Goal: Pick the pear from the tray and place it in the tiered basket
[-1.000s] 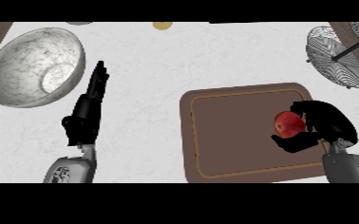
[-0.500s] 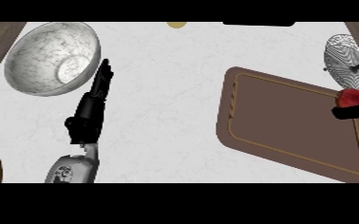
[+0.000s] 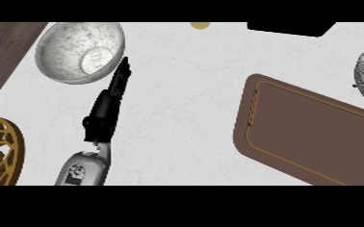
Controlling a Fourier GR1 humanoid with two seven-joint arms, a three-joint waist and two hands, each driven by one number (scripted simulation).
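Leftward, marbled bowl (image 3: 58,53); rightward, brown tray (image 3: 298,131).

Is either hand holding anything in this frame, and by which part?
The left hand is open and holds nothing. The right hand and the pear are out of view, so a hold there cannot be told.

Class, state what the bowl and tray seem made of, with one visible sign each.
The bowl looks like marble or marbled ceramic: white with grey veining, smooth sheen. The tray looks like matte brown wood or plastic: even brown, thin golden line inside its rim.
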